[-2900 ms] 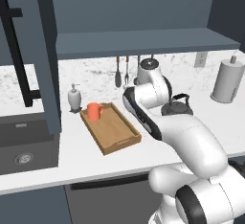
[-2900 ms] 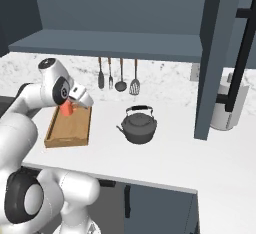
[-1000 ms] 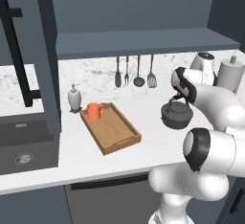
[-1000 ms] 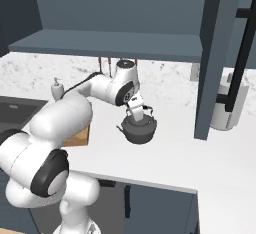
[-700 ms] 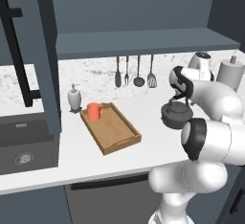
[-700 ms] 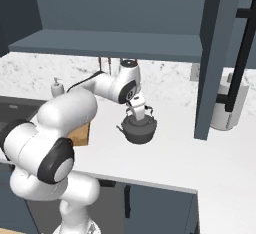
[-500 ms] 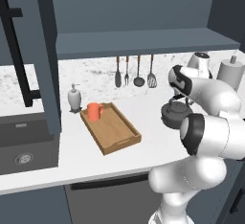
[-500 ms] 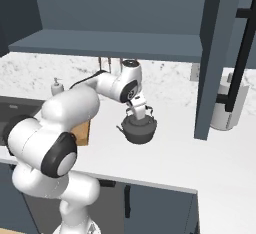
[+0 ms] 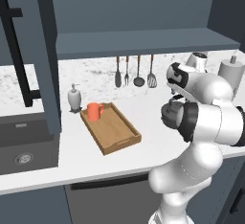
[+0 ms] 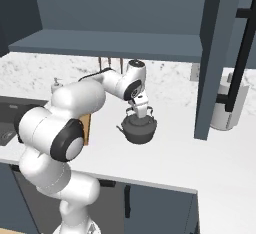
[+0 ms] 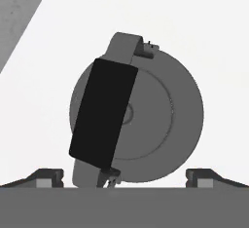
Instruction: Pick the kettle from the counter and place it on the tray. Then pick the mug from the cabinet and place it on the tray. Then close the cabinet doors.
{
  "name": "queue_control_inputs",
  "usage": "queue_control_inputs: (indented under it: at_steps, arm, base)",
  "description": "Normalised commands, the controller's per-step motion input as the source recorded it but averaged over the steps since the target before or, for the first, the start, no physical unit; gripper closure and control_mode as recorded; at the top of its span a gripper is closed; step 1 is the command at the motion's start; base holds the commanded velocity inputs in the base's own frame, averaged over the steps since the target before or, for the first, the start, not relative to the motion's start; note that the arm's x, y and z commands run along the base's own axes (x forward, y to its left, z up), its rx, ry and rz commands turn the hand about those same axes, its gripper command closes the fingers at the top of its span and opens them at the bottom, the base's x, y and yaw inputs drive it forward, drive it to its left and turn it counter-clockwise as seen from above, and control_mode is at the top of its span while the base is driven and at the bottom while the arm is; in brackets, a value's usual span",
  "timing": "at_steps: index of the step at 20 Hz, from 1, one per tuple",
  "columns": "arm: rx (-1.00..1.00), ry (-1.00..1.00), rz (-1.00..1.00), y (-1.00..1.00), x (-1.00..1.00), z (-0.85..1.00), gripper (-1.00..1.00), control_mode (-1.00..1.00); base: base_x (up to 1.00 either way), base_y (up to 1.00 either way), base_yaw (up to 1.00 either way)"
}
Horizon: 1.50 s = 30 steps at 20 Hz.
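The dark grey kettle (image 10: 140, 129) stands on the white speckled counter (image 10: 200, 158), right of the wooden tray (image 9: 111, 131). My gripper (image 10: 140, 109) hangs open just above its arched black handle, touching nothing. In the hand view the kettle (image 11: 151, 120) lies straight below, its handle running between my spread fingertips (image 11: 48, 176). My own arm covers most of the kettle (image 9: 166, 113) in the left base view. The orange mug (image 9: 94, 111) stands upright at the tray's far end. Both cabinet doors (image 9: 45, 50) (image 10: 215, 53) stand open beside the cabinet shelf (image 9: 143, 41).
A soap dispenser (image 9: 73, 98) stands just behind the tray. Utensils (image 9: 134, 72) hang on the back wall. A paper-towel roll (image 10: 227, 105) stands at the far right of the counter. A dark sink (image 9: 24, 141) lies to the left.
The arm has swung from over the tray and mug to the right, over the kettle. Over the last second the hand has stayed at about the same height above the handle, jaws still open.
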Motion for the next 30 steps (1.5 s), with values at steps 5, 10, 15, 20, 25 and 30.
queue_control_inputs:
  at_steps: [5,10,15,20,25,30]
  arm:
    - [0.03,0.02,0.00,-0.02,0.21,-0.19,-1.00,-1.00]
    - [0.06,0.01,0.00,-0.06,0.22,-0.12,-1.00,-1.00]
    - [0.06,0.02,0.00,-0.05,0.26,-0.10,-1.00,-1.00]
    - [0.05,0.02,0.00,-0.04,0.22,-0.16,-1.00,-1.00]
    - [0.01,0.02,0.00,-0.01,0.03,-0.25,1.00,-1.00]
    - [0.00,0.00,0.00,0.00,-0.07,-0.22,1.00,-1.00]
  base:
    - [0.00,0.00,0.00]
    - [0.00,0.00,0.00]
    - [0.00,0.00,0.00]
    - [0.00,0.00,0.00]
    - [0.00,0.00,0.00]
    - [0.00,0.00,0.00]
